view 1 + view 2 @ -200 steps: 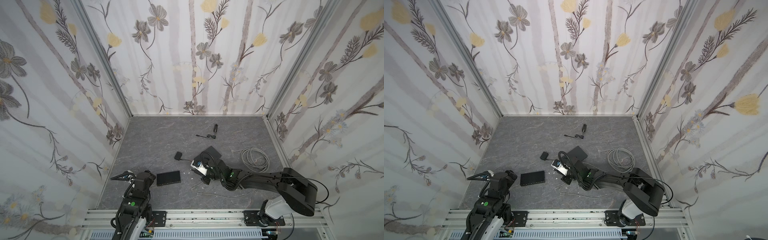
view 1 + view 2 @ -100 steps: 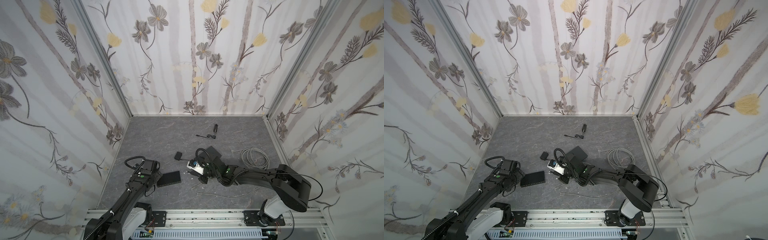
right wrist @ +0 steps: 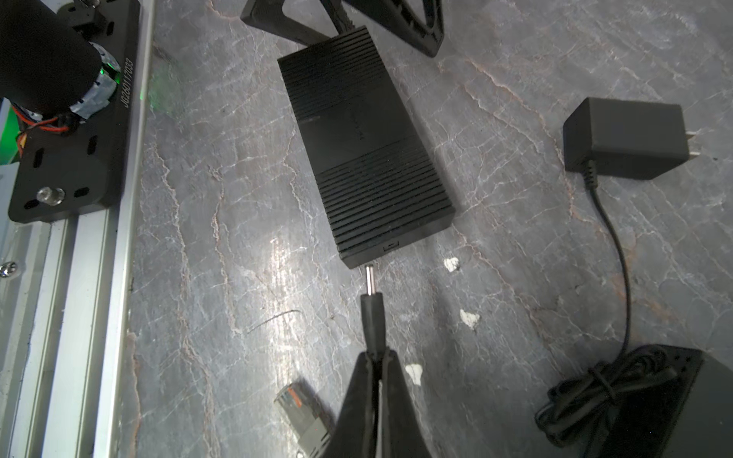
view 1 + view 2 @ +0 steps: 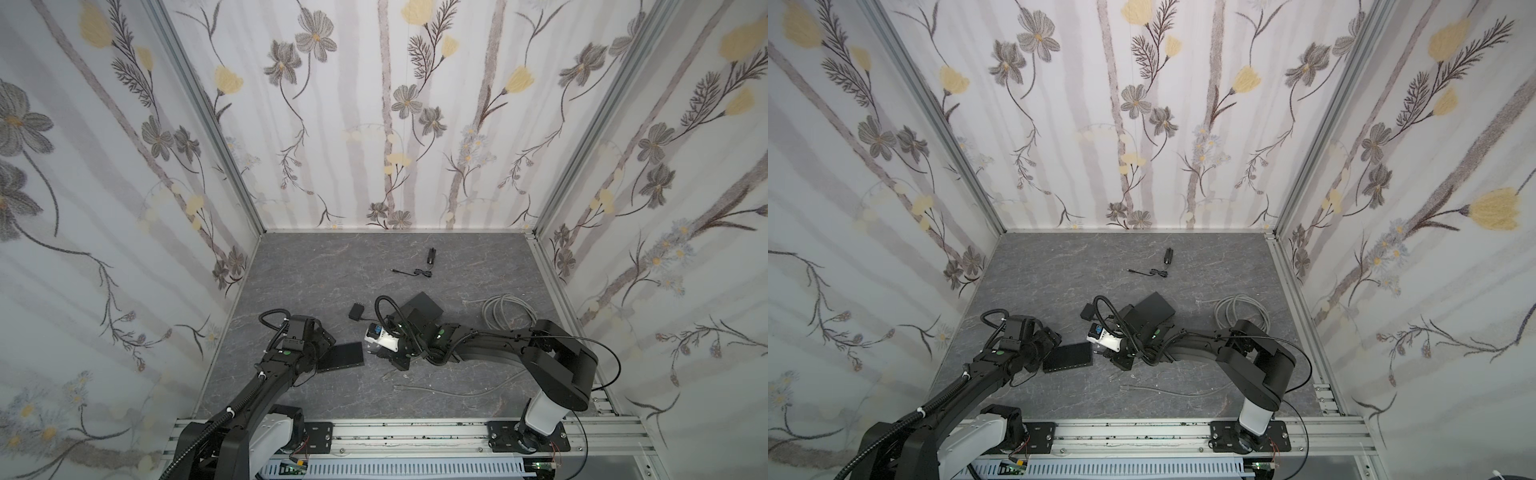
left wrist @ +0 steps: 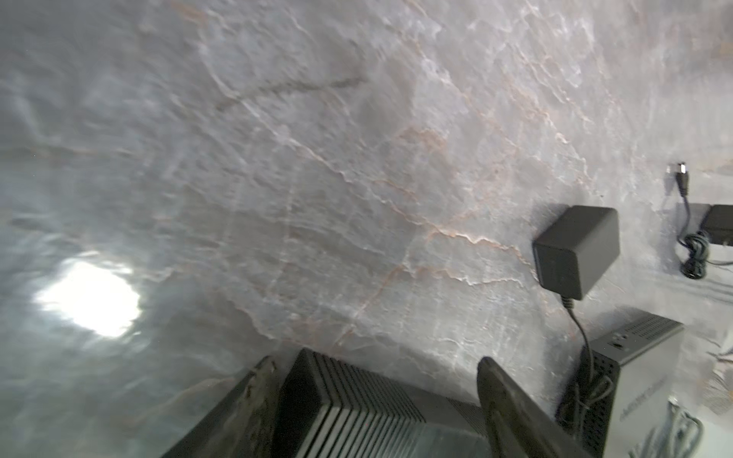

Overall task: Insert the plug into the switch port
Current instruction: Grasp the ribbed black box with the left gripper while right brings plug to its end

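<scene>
Our right wrist view alone shows clearly the plug (image 3: 371, 307), clamped in the right gripper (image 3: 375, 359), tip just short of the switch (image 3: 365, 142). The left wrist view shows the left gripper (image 5: 375, 370) spread astride it

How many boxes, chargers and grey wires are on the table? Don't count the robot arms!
Boxes: 2, the switch and a bigger box.
Black chargers with cords: 2, a near one, its plug in the right gripper, and a far one.
Grey wires: 2, a coil and a loose strand; the arm hides whether they join.
Total: 6.
</scene>
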Controlling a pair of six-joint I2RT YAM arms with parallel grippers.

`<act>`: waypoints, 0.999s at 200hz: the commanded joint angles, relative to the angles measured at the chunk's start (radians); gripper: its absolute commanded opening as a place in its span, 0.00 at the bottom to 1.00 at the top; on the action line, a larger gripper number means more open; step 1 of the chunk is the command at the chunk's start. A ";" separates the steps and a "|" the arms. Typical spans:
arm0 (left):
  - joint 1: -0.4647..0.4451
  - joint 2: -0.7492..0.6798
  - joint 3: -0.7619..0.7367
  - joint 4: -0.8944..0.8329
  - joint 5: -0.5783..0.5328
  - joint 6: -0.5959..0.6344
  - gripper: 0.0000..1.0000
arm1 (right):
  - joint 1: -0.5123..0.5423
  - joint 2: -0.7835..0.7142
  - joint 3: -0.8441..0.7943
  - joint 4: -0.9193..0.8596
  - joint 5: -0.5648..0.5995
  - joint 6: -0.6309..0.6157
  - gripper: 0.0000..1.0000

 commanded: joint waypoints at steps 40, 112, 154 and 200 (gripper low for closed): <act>0.000 0.170 0.131 0.112 0.121 0.052 0.74 | -0.017 0.022 0.005 -0.080 0.097 -0.025 0.00; 0.002 0.137 0.096 -0.040 0.020 0.188 0.46 | -0.017 0.051 0.058 -0.150 0.187 -0.040 0.00; 0.002 0.173 0.088 -0.024 0.022 0.196 0.34 | 0.010 0.091 0.090 -0.148 0.177 -0.023 0.00; 0.001 0.157 0.069 -0.019 0.025 0.190 0.33 | 0.026 0.123 0.127 -0.154 0.170 -0.017 0.00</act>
